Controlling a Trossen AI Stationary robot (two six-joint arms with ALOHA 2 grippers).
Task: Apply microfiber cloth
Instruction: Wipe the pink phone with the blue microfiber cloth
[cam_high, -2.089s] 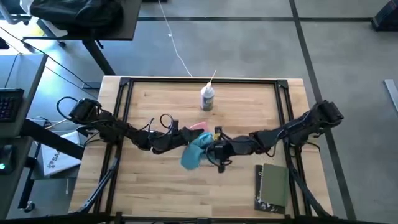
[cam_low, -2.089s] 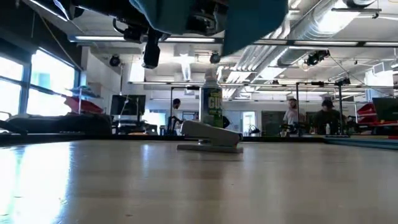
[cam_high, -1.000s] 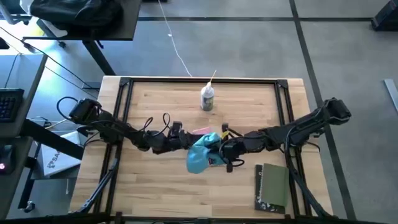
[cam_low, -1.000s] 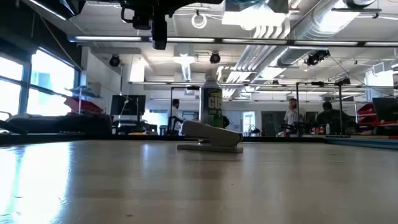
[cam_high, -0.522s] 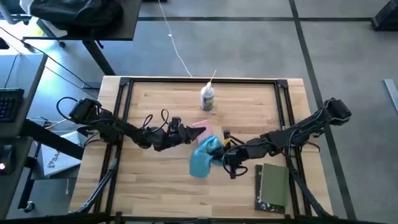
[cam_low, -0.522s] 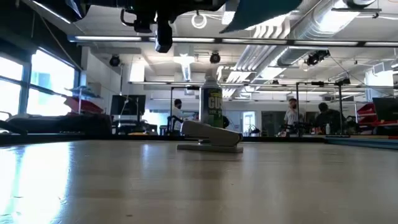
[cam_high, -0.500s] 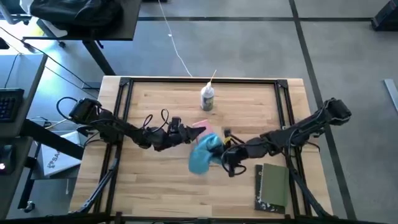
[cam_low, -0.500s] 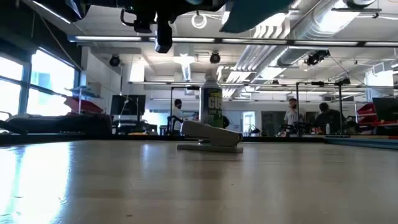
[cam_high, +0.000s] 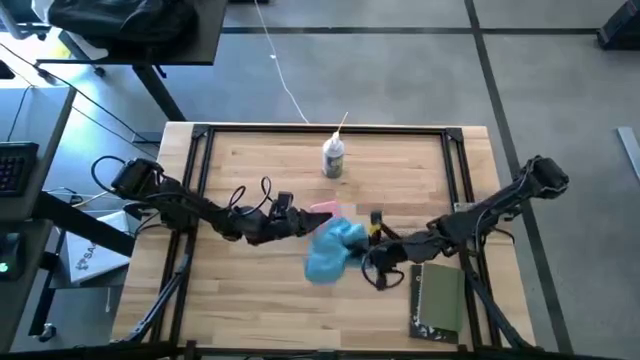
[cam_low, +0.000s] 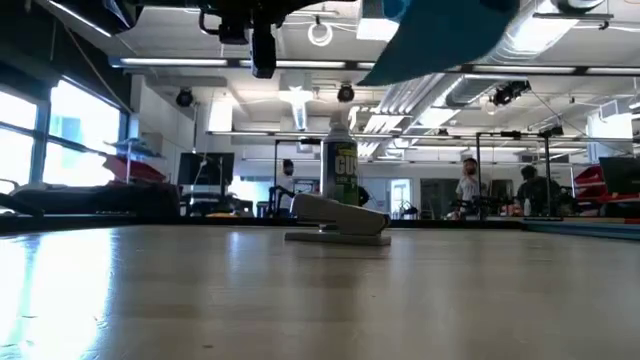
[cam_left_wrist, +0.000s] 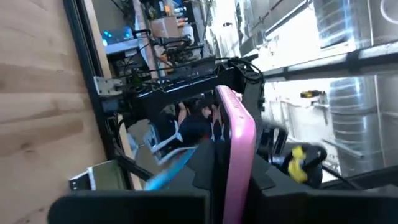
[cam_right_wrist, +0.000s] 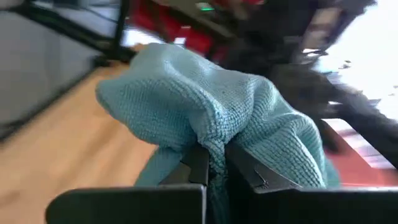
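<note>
The light-blue microfiber cloth (cam_high: 330, 250) (cam_right_wrist: 205, 106) hangs bunched above the table's middle, and my right gripper (cam_high: 364, 253) (cam_right_wrist: 214, 163), reaching in from the right, is shut on it. In the low view the cloth (cam_low: 450, 35) shows at the top, well clear of the tabletop. Just to its left my left gripper (cam_high: 303, 217) (cam_left_wrist: 233, 183) is shut on a flat pink thing (cam_high: 323, 208) (cam_left_wrist: 239, 137). Whether cloth and pink thing touch, I cannot tell. My left gripper pinches the flat pink thing by its two broad faces, at the end nearest the gripper (cam_left_wrist: 231, 177). The fingers come level from the table's left and lie along it. It juts out past the fingertips, lifted clear of the table. My right gripper pinches a bunched fold of the cloth (cam_right_wrist: 214, 148), several layers, between its two fingers. The fingers come from the table's right, slanting a little down. The cloth bulges slack beyond the fingertips, lifted clear of the table.
A small spray bottle (cam_high: 333, 158) (cam_low: 343, 165) stands at the far middle, with a pale grey oblong thing (cam_low: 338, 218) lying on the table before it. A dark olive book (cam_high: 440, 300) lies near the right front corner. Black frame rails (cam_high: 200, 180) border the table. People stand in the room beyond.
My right gripper has carried the cloth toward the table's right edge and slightly toward the near edge, away from my left gripper. The cloth stays bunched and clear of the table. The pink thing stays about where it was.
</note>
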